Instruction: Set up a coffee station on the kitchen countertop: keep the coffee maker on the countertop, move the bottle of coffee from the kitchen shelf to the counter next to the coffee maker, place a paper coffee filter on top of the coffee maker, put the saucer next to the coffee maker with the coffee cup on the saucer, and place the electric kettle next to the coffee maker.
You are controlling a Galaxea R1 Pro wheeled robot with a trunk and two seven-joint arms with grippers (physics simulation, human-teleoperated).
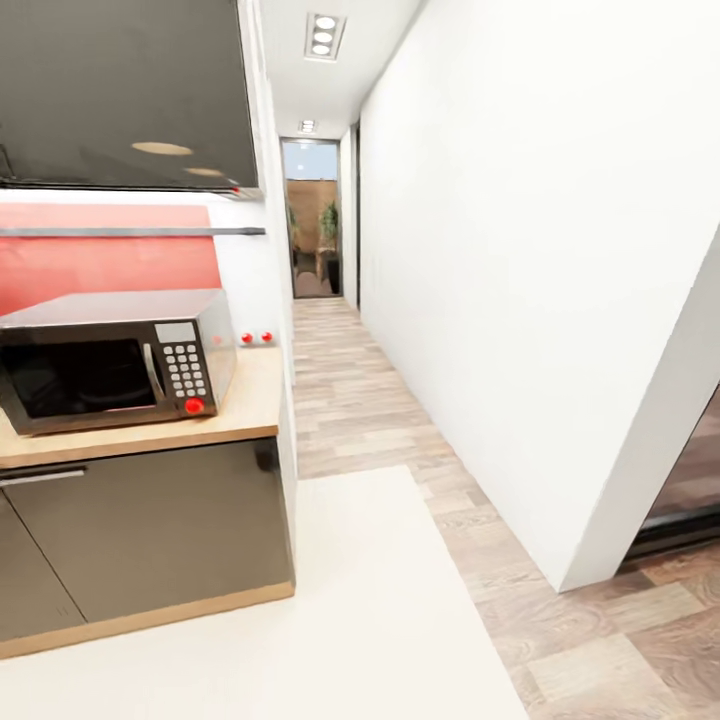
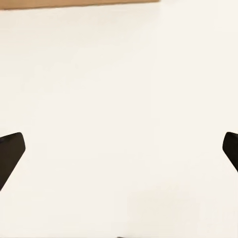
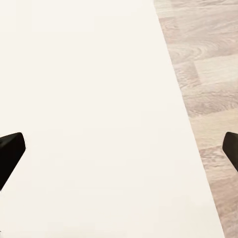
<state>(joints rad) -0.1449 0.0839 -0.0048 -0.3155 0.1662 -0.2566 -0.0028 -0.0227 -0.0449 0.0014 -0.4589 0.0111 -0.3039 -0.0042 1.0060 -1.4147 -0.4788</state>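
Microwave [image 1: 115,360] on wooden countertop [image 1: 245,405]; left gripper [image 2: 119,153] and right gripper [image 3: 119,153] spread wide over cream rug [image 1: 380,600], nothing held

Silver-black microwave [image 1: 115,358]; red backsplash [image 1: 100,262]; cream rug [image 1: 380,620]; wood-grain floor [image 1: 360,400].

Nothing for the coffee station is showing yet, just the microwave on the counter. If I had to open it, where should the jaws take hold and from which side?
Take the vertical bar handle on the microwave, between its dark door window and the keypad. Come from the front, since the door faces out over the countertop edge, jaws closing across the bar. Both grippers hang open over the pale floor mat.
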